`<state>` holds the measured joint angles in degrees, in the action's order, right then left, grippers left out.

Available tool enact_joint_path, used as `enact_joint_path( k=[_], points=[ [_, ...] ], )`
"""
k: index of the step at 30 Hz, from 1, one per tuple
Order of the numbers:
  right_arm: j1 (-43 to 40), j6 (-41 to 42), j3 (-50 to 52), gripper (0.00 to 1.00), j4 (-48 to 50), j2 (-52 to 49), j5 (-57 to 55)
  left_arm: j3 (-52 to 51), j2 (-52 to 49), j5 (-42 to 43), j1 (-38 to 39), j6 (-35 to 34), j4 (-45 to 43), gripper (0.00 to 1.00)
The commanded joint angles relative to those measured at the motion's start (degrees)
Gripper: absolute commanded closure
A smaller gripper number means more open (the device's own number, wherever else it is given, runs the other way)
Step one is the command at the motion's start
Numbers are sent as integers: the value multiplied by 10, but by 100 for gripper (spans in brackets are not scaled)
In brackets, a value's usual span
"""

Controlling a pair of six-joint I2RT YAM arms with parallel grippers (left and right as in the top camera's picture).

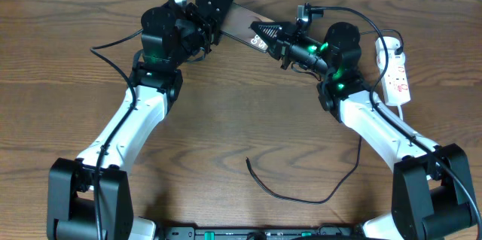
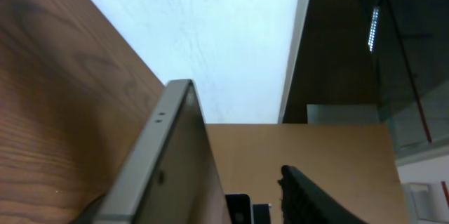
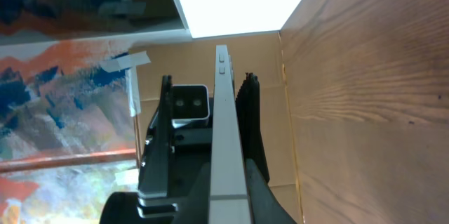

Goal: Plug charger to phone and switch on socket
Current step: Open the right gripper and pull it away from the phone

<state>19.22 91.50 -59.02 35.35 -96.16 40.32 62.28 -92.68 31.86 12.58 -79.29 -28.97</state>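
Step in hand: phone handling, pre-plug. The phone [image 1: 239, 23] was held at 12 o'clock, well above the table [image 1: 226, 120], between both arms. The left gripper [image 1: 205, 16] was at its 9 o'clock end and the right gripper [image 1: 277, 38] at its 3 o'clock end.

R wrist view: the phone was seen edge-on between the two fingers. The table-side finger [image 3: 252, 133] lay against it, and so did the other finger [image 3: 163, 147]. So the jaws were clamped on the phone, not spread. It was pinched between both fingers, off the wood at that end.

L wrist view: the phone edge ran tilted, well above the table. Only one finger [image 2: 316, 196] showed, well apart from the phone, w/ the other hidden. Read as spread.

The charger [image 1: 301, 198] lay loose at 6 o'clock, its tip [image 1: 248, 161] free on the wood, well apart from the phone & both grippers. No gripper held it. The socket [image 1: 396, 71] was at 3 o'clock, just beside the R arm. Its switch state was too small to tell.

Judgement: plug-in not yet begun, nor the switch-on. The next move calls for one gripper to close firmly on the phone & keep it steady. The other must leave it, go to 6 o'clock and pinch the cable close behind the tip. It must then line the tip up w/ the phone's port. Which end carries the port couldn't be told. The socket switch comes last; the R arm is nearer.
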Motion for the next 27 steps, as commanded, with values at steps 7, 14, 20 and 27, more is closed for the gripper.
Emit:
enact_joint_path(
  k=[7,14,20,27],
  points=[
    [20,45,-8,99,-4,4,-19,9,10,-4,1,10,-56,52],
    [20,77,-8,99,-4,4,-18,9,10,-4,1,10,-61,57],
    [23,74,-8,99,-4,4,-18,9,10,-4,1,10,-61,78],
    [27,68,-8,99,-4,4,-18,9,10,-4,1,10,-61,93]
  ],
)
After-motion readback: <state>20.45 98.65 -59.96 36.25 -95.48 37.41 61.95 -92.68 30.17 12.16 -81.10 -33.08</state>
